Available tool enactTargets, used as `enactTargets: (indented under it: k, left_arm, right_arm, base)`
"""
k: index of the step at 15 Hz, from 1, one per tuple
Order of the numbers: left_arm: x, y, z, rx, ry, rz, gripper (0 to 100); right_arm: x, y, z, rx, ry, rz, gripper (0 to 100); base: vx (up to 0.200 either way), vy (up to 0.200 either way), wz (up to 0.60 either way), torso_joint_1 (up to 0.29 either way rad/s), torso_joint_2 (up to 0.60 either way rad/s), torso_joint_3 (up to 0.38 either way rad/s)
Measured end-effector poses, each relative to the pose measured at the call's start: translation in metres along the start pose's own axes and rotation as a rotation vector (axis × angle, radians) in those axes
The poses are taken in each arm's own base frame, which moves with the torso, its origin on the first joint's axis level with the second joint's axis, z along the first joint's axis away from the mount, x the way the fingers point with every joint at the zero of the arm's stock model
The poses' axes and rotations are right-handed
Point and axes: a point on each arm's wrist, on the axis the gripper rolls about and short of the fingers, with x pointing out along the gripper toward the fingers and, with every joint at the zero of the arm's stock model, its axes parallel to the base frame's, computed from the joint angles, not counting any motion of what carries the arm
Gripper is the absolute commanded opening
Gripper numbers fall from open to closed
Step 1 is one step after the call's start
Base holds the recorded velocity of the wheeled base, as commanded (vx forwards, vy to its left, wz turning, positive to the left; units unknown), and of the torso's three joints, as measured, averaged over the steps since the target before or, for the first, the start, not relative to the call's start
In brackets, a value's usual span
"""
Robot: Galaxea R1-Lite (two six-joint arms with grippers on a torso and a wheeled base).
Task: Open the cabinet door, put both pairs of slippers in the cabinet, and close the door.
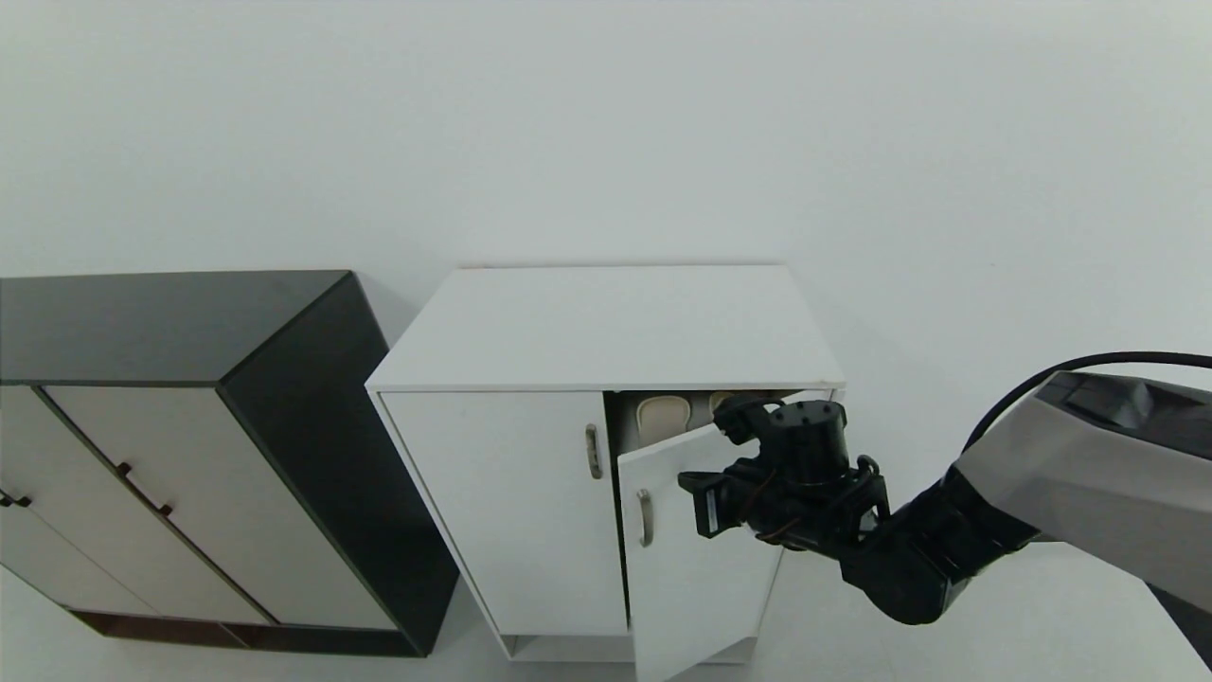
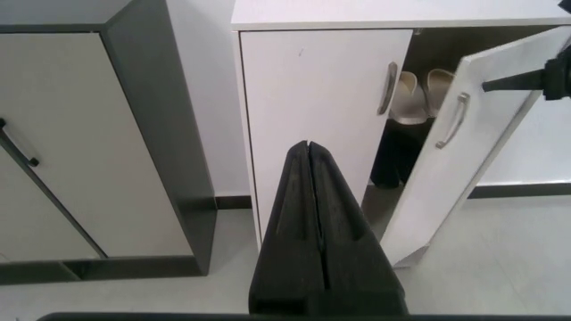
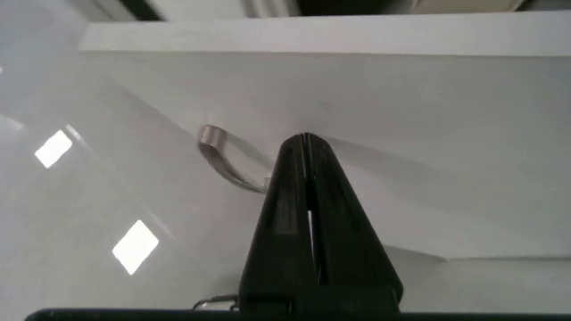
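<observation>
The white cabinet (image 1: 606,327) has its left door (image 1: 502,511) closed and its right door (image 1: 696,587) swung partly open. A pair of beige slippers (image 1: 660,417) (image 2: 412,96) rests on the upper shelf inside, with a dark shape (image 2: 393,152) below it. My right gripper (image 1: 699,502) (image 3: 308,141) is shut, its tips against the outer face of the open door (image 3: 428,125), close to the metal handle (image 3: 223,160) (image 1: 645,516). My left gripper (image 2: 308,150) is shut on nothing and held well back, facing the closed left door (image 2: 312,98).
A dark cabinet (image 1: 284,379) (image 2: 89,134) with pale doors stands just left of the white one, a narrow gap between them. A plain white wall runs behind both. Pale floor (image 2: 500,267) lies open in front of and to the right of the white cabinet.
</observation>
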Motion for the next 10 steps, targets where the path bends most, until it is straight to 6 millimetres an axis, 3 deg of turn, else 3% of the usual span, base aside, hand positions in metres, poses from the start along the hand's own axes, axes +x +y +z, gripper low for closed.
enactTargets:
  k: [10]
  left_arm:
    - [0.0,0.0,0.0,0.0,0.0,0.0,0]
  right_arm:
    - [0.033,-0.022,0.016,0.015,-0.016,-0.065,0]
  base:
    - [0.0,0.0,0.0,0.0,0.0,0.0]
